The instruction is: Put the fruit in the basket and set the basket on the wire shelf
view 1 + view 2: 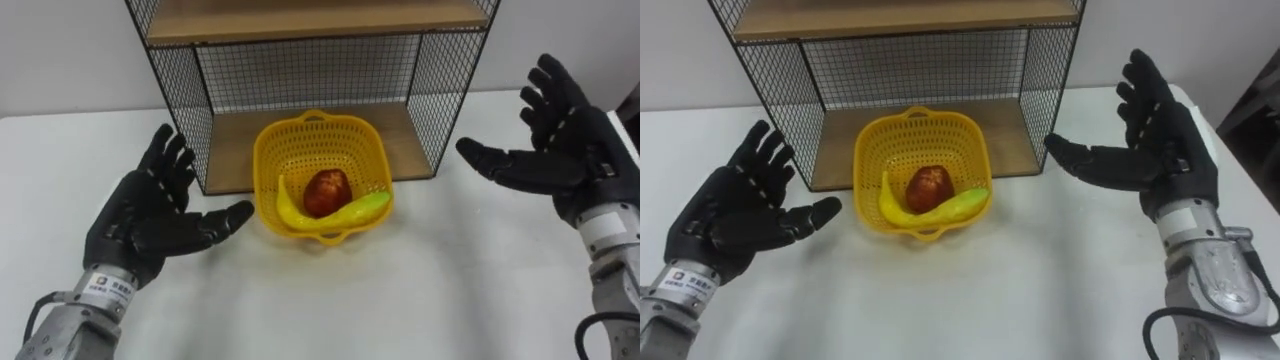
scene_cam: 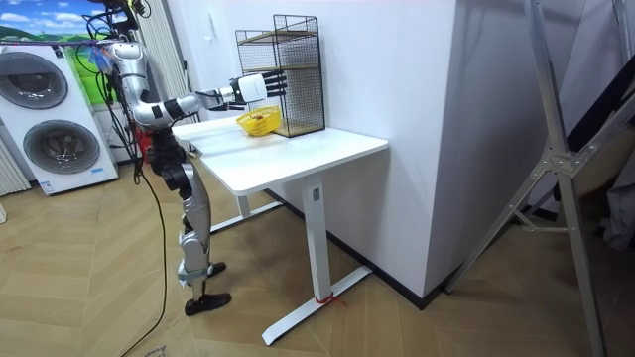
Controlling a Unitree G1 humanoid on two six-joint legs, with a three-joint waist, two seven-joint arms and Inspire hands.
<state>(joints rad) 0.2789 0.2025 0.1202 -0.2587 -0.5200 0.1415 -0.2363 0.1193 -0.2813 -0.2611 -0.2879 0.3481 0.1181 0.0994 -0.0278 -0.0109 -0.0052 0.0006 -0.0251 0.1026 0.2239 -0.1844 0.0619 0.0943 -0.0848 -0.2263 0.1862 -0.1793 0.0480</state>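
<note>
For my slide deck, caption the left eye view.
Left hand and right hand, both open, flank the basket of fruit at the shelf front.

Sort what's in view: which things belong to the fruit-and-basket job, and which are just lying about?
Part of the job:
yellow basket
apple, in the basket
banana, in the basket
wire shelf
left hand and right hand, both open, either side of the basket

Just about:
white table
washing machines
metal stand

No legible print; the white label below the left robot hand is too small.
</note>
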